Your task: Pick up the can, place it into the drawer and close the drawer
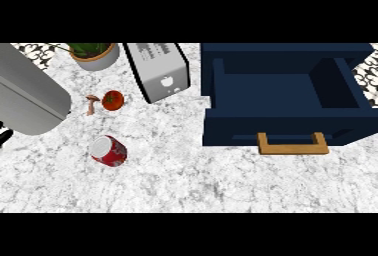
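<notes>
On my feed the nearest stretch is bare white marble counter [192, 190]. Just beyond it, left of centre, the red can [108, 151] stands upright on the marble with its silver top up; nothing touches it. It is well apart from the navy drawer [244, 125], which stands pulled open on the right with its tan handle [292, 144] facing me. At the left edge I see only a black sliver of the left hand [3, 132] beside the big grey appliance [29, 95], well clear of the can, and I cannot tell whether that hand is spread or closed. The right hand is outside my view. Farther back from the can sit 1 tomato [113, 100] and, just beside it on the left, a small brown mushroom [91, 104]. Behind those stands a silver toaster [159, 72], and farthest left at the back a potted plant [94, 54].
</notes>
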Motion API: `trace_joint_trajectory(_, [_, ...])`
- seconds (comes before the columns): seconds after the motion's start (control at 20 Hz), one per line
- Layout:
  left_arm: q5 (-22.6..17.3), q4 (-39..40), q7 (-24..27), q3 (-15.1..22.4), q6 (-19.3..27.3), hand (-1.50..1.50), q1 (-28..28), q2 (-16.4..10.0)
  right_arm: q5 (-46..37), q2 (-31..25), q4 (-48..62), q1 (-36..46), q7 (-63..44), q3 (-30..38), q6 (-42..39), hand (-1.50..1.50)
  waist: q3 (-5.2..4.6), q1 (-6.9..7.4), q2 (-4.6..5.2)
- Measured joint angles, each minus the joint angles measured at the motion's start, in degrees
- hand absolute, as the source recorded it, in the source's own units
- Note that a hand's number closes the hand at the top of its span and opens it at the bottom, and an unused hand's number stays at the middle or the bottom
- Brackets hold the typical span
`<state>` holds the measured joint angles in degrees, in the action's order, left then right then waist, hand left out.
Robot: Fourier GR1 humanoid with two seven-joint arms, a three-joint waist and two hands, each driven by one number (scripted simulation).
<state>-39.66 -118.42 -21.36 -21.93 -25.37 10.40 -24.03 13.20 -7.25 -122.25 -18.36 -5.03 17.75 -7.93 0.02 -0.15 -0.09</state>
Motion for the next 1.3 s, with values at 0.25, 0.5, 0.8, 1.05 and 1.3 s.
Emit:
trace_joint_trajectory(0.25, [-4.61, 1.65, -4.95, 0.25, 2.98, -1.5, -2.39, 0.33, 1.59, 0.15, 0.59, -2.06, 1.82, 1.89, -2.94, -1.5, 0.0, -0.1, 0.01])
trace_joint_trajectory(0.5, [-6.14, 3.81, -7.15, 1.0, 3.37, -1.5, -3.53, 1.93, 5.1, -0.32, -0.26, -4.03, 1.47, 5.47, -6.0, -1.5, -0.01, -0.13, 0.01])
trace_joint_trajectory(0.8, [-3.37, 5.79, -8.63, 4.09, 5.72, -1.5, -6.58, 4.8, 7.79, -0.02, -1.49, -5.81, 0.83, 8.74, -9.11, -1.5, -0.02, -0.24, 0.03])
trace_joint_trajectory(1.05, [2.45, 10.01, -6.85, 7.17, 6.6, -1.5, -9.52, 7.61, 7.9, 1.46, -0.75, -6.81, 2.21, 10.73, -11.46, -1.5, -0.01, -0.29, 0.06])
trace_joint_trajectory(1.3, [8.04, 15.68, -2.91, 9.18, 5.61, -1.5, -11.44, 10.01, 8.62, 1.19, -1.18, -5.72, 0.41, 12.38, -12.51, -1.5, -0.03, -0.24, 0.08])
